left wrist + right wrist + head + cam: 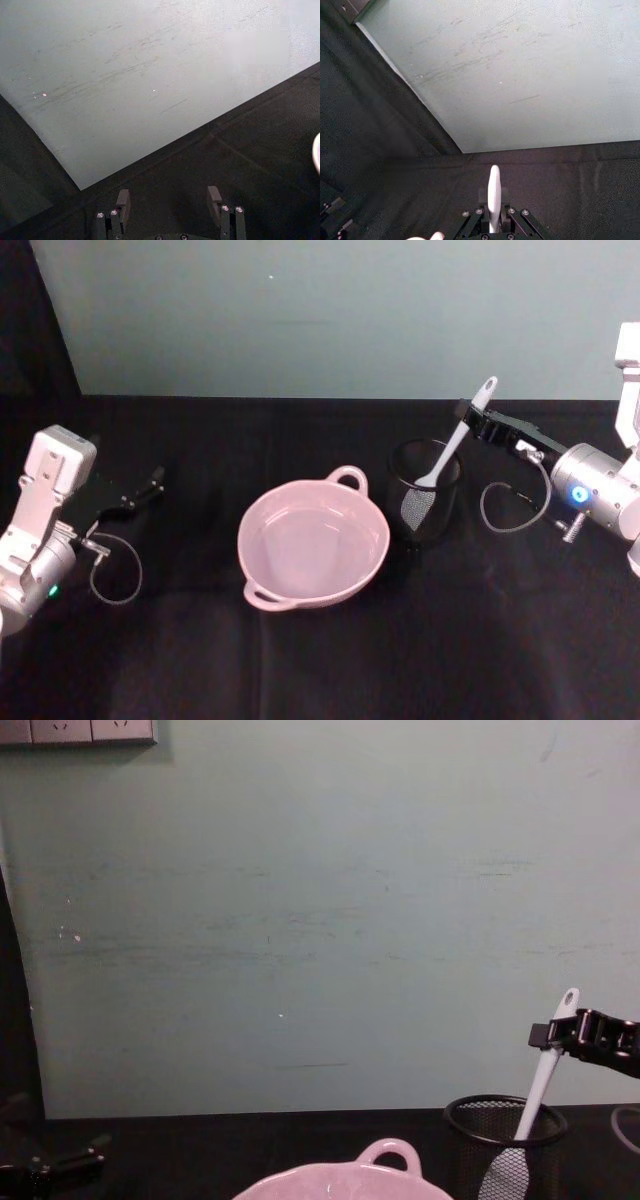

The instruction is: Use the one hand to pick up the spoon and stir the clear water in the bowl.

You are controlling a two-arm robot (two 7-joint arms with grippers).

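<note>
Soft, even light is falling across the pale green wall (300, 920); the black desk (320, 670) is looking dim, while the glossy pink bowl (310, 600) is catching faint highlights on its rim.

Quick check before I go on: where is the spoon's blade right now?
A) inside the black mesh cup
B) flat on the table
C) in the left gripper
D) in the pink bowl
A: the blade of the spoon sits down inside the black mesh cup, with the right gripper shut on its handle. The pink bowl holds no spoon, and the left gripper is parked open at the left.
</note>
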